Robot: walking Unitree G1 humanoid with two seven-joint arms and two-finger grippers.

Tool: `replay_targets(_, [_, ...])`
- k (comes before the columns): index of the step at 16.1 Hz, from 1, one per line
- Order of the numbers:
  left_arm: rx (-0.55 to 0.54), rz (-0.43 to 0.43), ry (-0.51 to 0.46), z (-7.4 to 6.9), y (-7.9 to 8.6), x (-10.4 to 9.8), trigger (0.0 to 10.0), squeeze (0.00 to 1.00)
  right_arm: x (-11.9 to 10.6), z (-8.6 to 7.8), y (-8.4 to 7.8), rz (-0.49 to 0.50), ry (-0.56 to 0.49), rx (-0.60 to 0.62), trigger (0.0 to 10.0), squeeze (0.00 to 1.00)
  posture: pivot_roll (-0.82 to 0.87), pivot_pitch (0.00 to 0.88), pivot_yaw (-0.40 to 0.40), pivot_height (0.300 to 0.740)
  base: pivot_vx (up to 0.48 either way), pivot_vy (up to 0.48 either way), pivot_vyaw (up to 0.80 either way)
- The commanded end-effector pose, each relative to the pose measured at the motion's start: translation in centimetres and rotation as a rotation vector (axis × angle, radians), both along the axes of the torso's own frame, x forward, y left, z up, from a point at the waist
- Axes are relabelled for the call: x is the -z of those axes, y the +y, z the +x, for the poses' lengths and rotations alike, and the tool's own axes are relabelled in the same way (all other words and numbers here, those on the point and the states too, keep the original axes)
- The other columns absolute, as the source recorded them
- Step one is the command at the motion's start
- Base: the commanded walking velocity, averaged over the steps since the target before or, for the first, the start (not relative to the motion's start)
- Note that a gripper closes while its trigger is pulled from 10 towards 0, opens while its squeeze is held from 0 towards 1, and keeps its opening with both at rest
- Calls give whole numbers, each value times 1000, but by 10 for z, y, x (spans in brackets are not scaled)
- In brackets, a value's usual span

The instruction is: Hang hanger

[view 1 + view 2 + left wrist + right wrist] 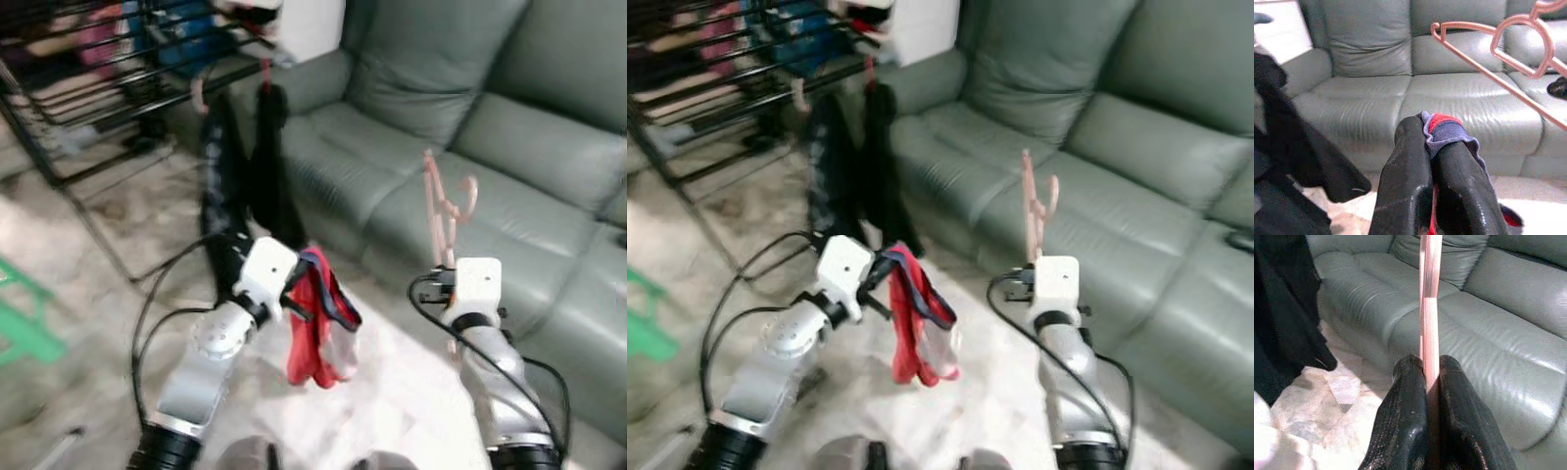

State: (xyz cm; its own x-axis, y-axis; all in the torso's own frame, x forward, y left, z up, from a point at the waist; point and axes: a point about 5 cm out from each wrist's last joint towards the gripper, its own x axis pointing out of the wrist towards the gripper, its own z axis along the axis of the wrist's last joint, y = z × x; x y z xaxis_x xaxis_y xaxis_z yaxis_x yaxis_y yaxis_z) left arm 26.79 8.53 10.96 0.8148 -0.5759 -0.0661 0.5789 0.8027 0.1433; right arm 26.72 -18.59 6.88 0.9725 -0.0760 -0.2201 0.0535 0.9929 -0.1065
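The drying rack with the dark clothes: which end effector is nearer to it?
Left. The left end effector, shut on a red garment, is just below the dark clothes on the drying rack. The right end effector, gripping the pink hanger, is over by the sofa.

We see pale marble floor, grey-green sofa standing on it, black drying rack beside.

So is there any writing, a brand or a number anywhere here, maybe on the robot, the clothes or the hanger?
None can be read.
Pink hanger in the right claw: plain, no lettering.
Red and blue garment in the left claw: no label visible.
White wrist housings: no marks visible; the head views are blurred.
Green sofa and black clothes on the drying rack: no text.
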Motion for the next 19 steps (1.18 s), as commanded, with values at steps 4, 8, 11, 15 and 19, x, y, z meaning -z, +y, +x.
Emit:
replay_targets(4, [16, -5, -29, 0, -3, -6, 10000, 0, -3, 1, -3, -5, -16, 15, 10000, 0, -5, 35, 3, 740, 0, -471, 0])
replay_targets(8, [6, 5, -26, 0, -1, -5, 10000, 0, -2, 0, -2, -2, -14, 17, 10000, 0, -2, 32, 5, 740, 0, -110, 0])
replay_targets(11, [-4, -4, -20, 0, -1, -4, 10000, 0, -2, 0, -2, -2, -13, 14, 10000, 0, -1, 26, 6, 740, 0, 0, 0])
replay_targets(15, [-16, -5, -21, 1, 0, -4, 10000, 0, -2, 1, -2, -7, -12, 12, 10000, 0, -1, 23, 6, 740, 0, 0, 0])
replay_targets(19, [-49, 41, -65, 6, 5, -6, 10000, 0, -2, -3, -4, -11, 1, -20, 10000, 0, -2, 22, 6, 740, 0, 0, 0])
